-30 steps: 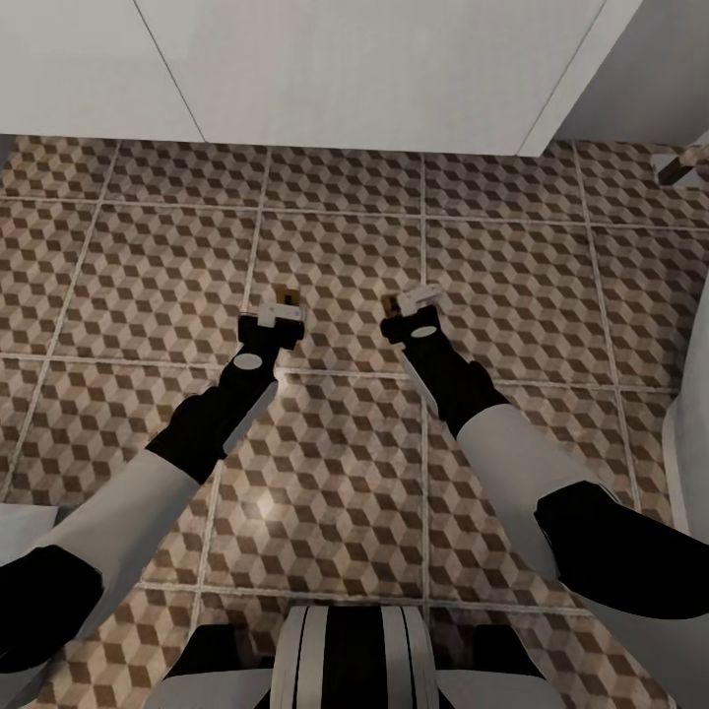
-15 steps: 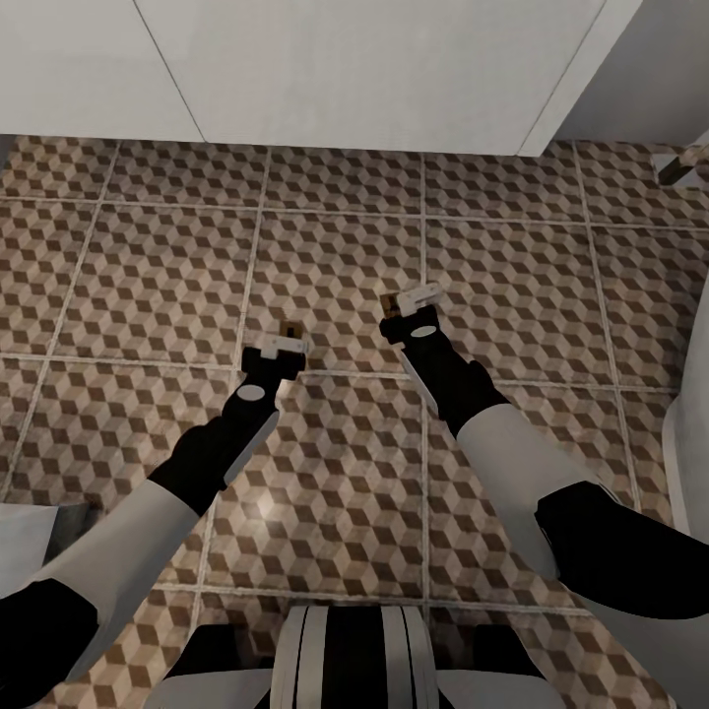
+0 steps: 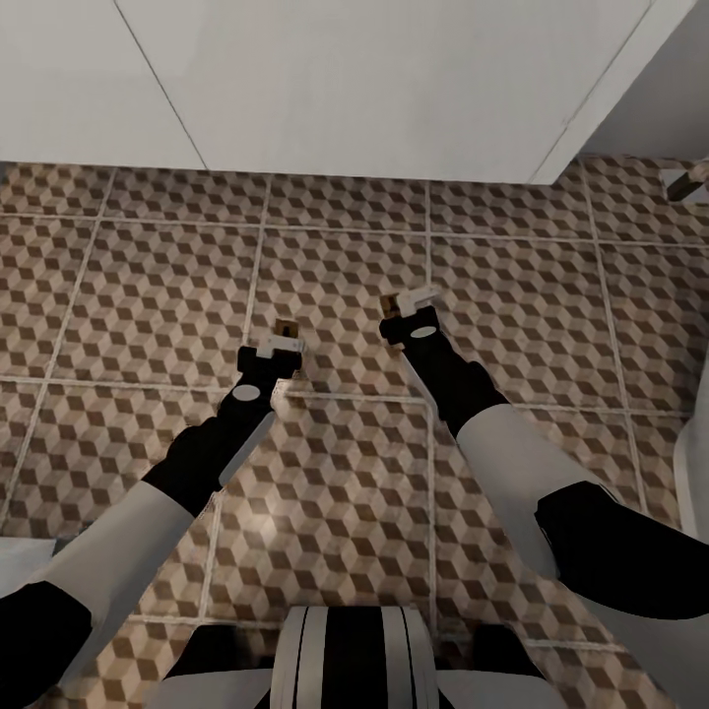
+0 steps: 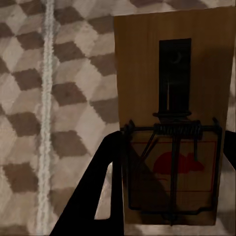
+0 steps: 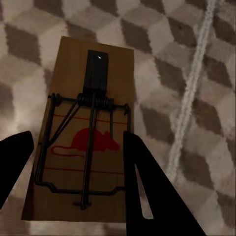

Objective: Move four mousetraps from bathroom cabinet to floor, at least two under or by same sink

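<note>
The left gripper (image 3: 277, 347) holds one mousetrap (image 4: 172, 123) above the bathroom floor (image 3: 148, 286). The right gripper (image 3: 414, 300) holds a second mousetrap (image 5: 86, 147) between its fingers, near the white vanity unit (image 3: 374, 89).

White forearms, black joints — each gripper black with white tips.

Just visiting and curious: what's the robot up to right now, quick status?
Left gripper closed on a mousetrap, above the bathroom floor. Right gripper astride second mousetrap, grip unclear. Nothing in the way.
</note>
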